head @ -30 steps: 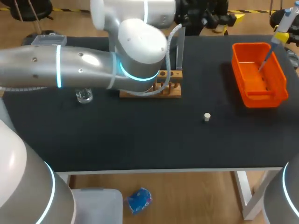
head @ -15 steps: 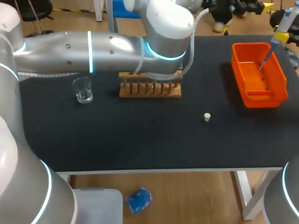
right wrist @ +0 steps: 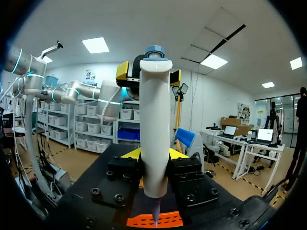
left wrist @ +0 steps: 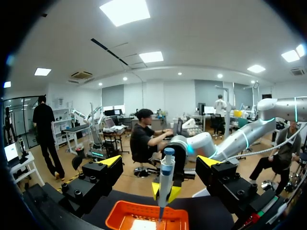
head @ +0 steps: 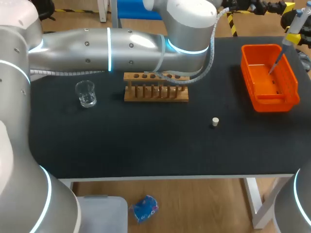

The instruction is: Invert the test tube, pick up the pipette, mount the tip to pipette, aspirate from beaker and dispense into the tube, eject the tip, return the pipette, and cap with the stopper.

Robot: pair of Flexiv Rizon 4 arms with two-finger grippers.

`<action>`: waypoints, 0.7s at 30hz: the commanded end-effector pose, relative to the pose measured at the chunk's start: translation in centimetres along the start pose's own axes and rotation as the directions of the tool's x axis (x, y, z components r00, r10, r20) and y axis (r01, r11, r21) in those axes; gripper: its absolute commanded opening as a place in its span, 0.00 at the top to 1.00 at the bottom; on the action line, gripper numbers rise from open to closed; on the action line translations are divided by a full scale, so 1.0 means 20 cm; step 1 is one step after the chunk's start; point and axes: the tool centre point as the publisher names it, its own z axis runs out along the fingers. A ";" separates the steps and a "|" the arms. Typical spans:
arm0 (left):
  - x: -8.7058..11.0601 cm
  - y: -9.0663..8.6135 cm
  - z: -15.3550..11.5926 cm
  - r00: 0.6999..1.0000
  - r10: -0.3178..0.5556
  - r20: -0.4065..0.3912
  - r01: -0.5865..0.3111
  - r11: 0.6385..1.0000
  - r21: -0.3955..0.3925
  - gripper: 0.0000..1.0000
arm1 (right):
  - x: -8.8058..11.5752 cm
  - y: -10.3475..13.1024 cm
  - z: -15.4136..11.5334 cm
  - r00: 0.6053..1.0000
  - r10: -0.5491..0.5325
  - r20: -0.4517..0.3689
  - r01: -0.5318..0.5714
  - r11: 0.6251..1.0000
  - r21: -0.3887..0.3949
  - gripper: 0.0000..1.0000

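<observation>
My right gripper [right wrist: 153,154] is shut on the white pipette [right wrist: 153,134], which stands upright over the orange bin [head: 286,77] at the table's back right. The pipette [head: 295,23] has its thin lower end [head: 274,63] pointing down into the bin. My left gripper [left wrist: 159,162] is open, high above the back edge, and faces the pipette [left wrist: 166,179] from a distance. The left arm [head: 121,43] crosses behind the wooden rack [head: 155,92]. The glass beaker [head: 86,93] stands left of the rack. The small white stopper [head: 215,122] lies alone on the mat. I cannot make out the test tube.
The black mat [head: 146,141] stretches bare from the rack to the front edge. The left arm's elbow and cable hang just above the rack's back row.
My left arm has swung back and to the right, uncovering the beaker and the rack. The right gripper and pipette have stayed over the bin.
</observation>
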 end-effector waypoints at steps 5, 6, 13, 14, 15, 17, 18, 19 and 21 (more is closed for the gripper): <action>0.01 0.03 0.11 1.000 0.015 0.004 -0.015 0.995 0.096 1.00 | -0.01 0.00 -0.01 1.000 0.000 -0.006 0.000 1.000 -0.001 1.00; 0.01 0.03 0.11 1.000 0.013 0.000 -0.013 0.995 0.096 1.00 | -0.01 0.00 -0.01 1.000 0.000 -0.006 0.000 1.000 -0.001 1.00; 0.02 0.04 0.15 1.000 0.011 -0.027 -0.008 0.992 0.125 1.00 | -0.01 0.00 -0.01 1.000 0.000 -0.006 0.000 1.000 -0.001 1.00; 0.02 0.04 0.16 0.999 0.012 -0.034 -0.007 0.991 0.134 1.00 | -0.01 0.00 -0.01 1.000 0.000 -0.006 0.000 1.000 -0.001 1.00; 0.02 0.04 0.16 0.999 0.012 -0.034 -0.007 0.991 0.135 1.00 | -0.01 0.00 -0.01 1.000 0.000 -0.006 0.000 1.000 -0.001 1.00; 0.03 0.04 0.17 0.999 0.013 -0.037 -0.008 0.990 0.140 1.00 | -0.01 0.00 -0.01 1.000 0.000 -0.006 0.000 1.000 -0.001 1.00; 0.03 0.04 0.18 0.999 0.014 -0.039 -0.008 0.990 0.144 1.00 | -0.01 0.00 -0.01 1.000 0.000 -0.006 0.000 1.000 -0.001 1.00; 0.04 0.04 0.19 0.999 0.014 -0.040 -0.008 0.989 0.147 1.00 | -0.01 0.00 -0.01 1.000 0.000 -0.006 0.000 1.000 -0.001 1.00; 0.05 0.05 0.21 0.999 0.015 -0.047 -0.007 0.988 0.153 1.00 | -0.01 0.00 -0.01 1.000 0.000 -0.006 0.000 1.000 -0.001 1.00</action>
